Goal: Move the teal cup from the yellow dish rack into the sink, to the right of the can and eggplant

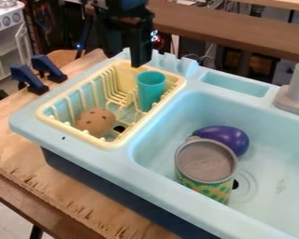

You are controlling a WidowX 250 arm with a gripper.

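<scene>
The black gripper [140, 58] hangs over the back edge of the yellow dish rack [110, 142], just behind and above a teal cup [151, 85]. The cup stands upright in the rack's right part. A brown spotted cookie-like round toy [95, 122] lies at the rack's front left. In the sink basin [153, 133] stands a can [205, 167] with a grey top and a green and yellow patterned side. A purple eggplant [225, 138] lies just behind the can, partly hidden by it.
The light blue sink unit [177, 204] sits on a wooden table [58, 196]. A grey faucet [296, 88] rises at the right edge. Two dark blue clamps [47, 68] grip the table at the left. A white toy stove [5, 21] stands at the upper left.
</scene>
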